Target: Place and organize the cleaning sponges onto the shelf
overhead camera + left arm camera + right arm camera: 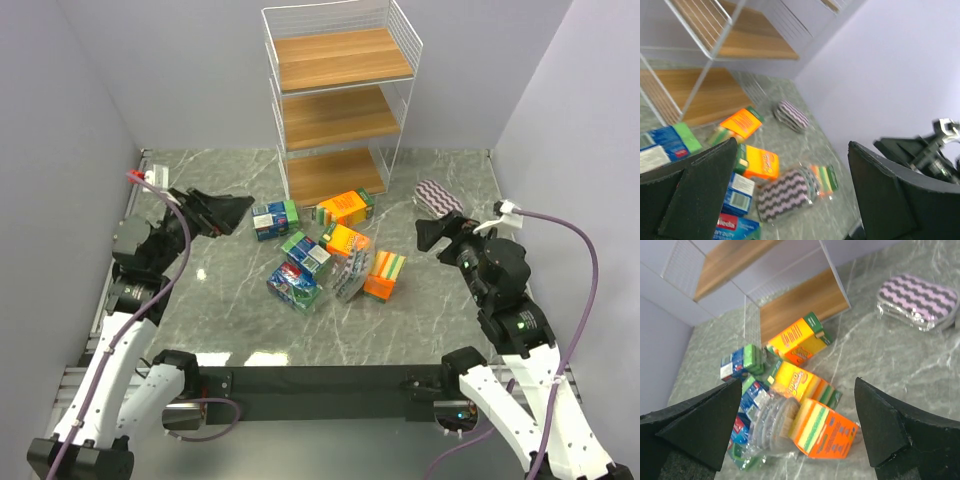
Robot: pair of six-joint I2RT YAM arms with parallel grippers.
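My left gripper [792,150] and right gripper [797,385] both hang spread and empty, shelf [340,60] bare, all sponges [345,207] lying on the table [440,310].

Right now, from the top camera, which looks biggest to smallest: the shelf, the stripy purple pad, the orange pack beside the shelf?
1. shelf, by far.
2. orange pack and stripy purple pad: about alike, can't rank.
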